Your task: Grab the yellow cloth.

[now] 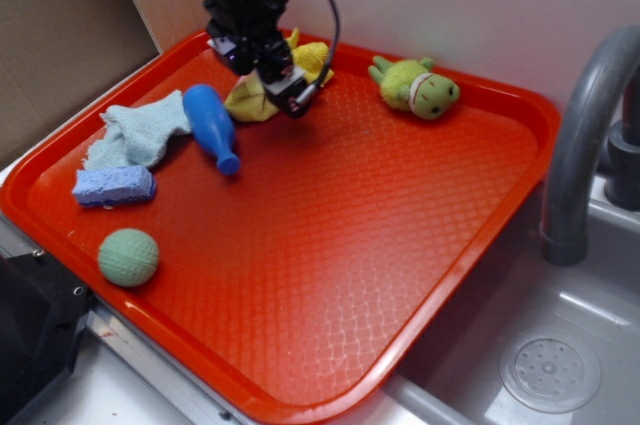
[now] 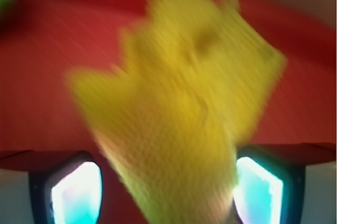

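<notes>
Between end effector (image 2: 167, 192) fingers, yellow cloth (image 2: 184, 97)

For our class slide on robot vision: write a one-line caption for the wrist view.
Blurred close-up: the yellow cloth lies between the two fingers over the red tray.

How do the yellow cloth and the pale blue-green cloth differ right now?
The yellow cloth sits bunched between the gripper fingers at the tray's far edge; the pale blue-green cloth lies untouched near the left rim. Yellow is bright, blue-green washed out. Both are crumpled fabric on the tray.
</notes>
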Controlling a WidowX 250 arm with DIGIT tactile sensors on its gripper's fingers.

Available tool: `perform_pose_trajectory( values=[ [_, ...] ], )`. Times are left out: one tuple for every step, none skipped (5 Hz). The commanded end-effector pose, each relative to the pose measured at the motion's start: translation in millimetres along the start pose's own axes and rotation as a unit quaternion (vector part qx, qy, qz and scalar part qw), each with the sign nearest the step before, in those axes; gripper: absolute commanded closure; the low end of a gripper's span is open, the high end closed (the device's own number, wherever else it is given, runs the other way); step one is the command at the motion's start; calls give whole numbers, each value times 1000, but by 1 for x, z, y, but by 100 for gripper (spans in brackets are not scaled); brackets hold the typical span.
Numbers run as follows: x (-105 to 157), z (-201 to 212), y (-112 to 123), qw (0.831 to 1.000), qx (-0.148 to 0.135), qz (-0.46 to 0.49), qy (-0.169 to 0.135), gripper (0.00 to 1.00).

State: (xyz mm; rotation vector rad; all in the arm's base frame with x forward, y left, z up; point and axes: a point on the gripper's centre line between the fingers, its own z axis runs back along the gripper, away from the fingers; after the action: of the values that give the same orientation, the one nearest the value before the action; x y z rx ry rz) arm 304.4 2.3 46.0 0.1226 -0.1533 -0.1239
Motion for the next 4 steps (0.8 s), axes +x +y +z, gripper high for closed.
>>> perform_pose_trajectory(
  values=[
    [8, 5, 8, 1000, 4, 2, -25, 100],
    [8, 0, 8, 1000, 9, -1, -20, 100],
    [5, 9, 11, 999, 8, -5, -34, 100],
    [0, 30, 16, 999, 28, 2, -44, 100]
  ],
)
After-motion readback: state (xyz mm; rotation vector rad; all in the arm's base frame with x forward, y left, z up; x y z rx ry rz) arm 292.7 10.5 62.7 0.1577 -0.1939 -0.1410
